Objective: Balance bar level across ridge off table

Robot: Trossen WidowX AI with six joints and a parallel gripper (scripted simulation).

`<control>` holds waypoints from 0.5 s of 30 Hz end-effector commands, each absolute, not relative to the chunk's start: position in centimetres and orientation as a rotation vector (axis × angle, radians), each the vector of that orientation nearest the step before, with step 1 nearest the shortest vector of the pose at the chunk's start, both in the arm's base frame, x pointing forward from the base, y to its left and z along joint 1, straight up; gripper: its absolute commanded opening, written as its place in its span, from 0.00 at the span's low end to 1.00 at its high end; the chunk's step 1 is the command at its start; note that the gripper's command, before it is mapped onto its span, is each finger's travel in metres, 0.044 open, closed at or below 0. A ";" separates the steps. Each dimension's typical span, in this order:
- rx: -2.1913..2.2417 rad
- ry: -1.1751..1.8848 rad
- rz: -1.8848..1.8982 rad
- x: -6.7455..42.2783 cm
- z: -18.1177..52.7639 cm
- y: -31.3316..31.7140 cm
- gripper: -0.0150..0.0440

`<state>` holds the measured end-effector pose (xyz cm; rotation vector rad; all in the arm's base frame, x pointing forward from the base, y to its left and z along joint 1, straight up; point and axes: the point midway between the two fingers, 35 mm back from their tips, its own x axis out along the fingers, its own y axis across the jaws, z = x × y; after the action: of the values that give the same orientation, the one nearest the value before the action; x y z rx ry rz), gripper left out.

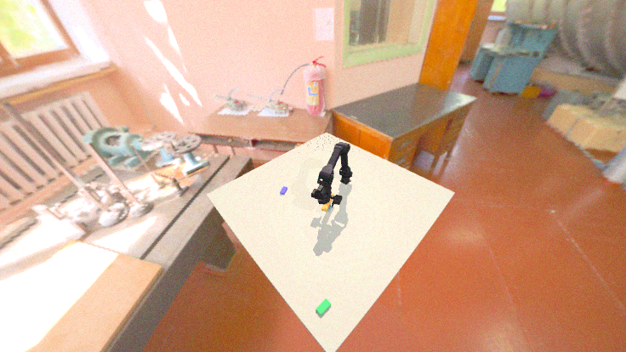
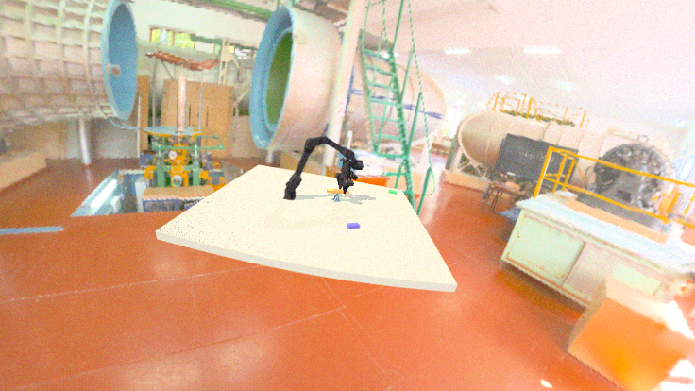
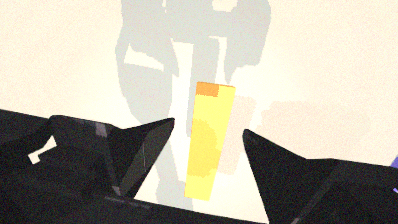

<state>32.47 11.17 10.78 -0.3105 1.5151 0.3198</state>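
The orange-yellow bar (image 1: 325, 206) (image 2: 331, 191) (image 3: 204, 145) lies across the top of the small blue ridge (image 2: 336, 198) and looks about level in the exterior view, with a gap between it and the table. The wrist view shows the bar lengthwise between the fingers; the ridge is hidden there. My gripper (image 1: 330, 201) (image 2: 344, 192) (image 3: 208, 127) is open around the bar, with a gap on each side. The fingers hide part of the bar in the top and exterior views, so a slight tilt cannot be ruled out.
A violet-blue block (image 1: 283, 190) (image 2: 352, 225) lies on the pale table (image 1: 262, 210) (image 2: 291, 243) to one side of the arm. A green block (image 1: 322, 307) (image 2: 392, 192) lies far out, near the table corner opposite the arm's base. The arm casts shadows around the bar.
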 end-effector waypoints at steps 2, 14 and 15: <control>-0.311 1.515 0.319 32.5 10.8 11.2 1.00; -0.311 1.515 0.319 32.2 20.8 11.1 1.00; -0.311 1.515 0.319 32.2 20.8 11.1 1.00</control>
<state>32.62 11.21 19.20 -0.3100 1.5034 0.3198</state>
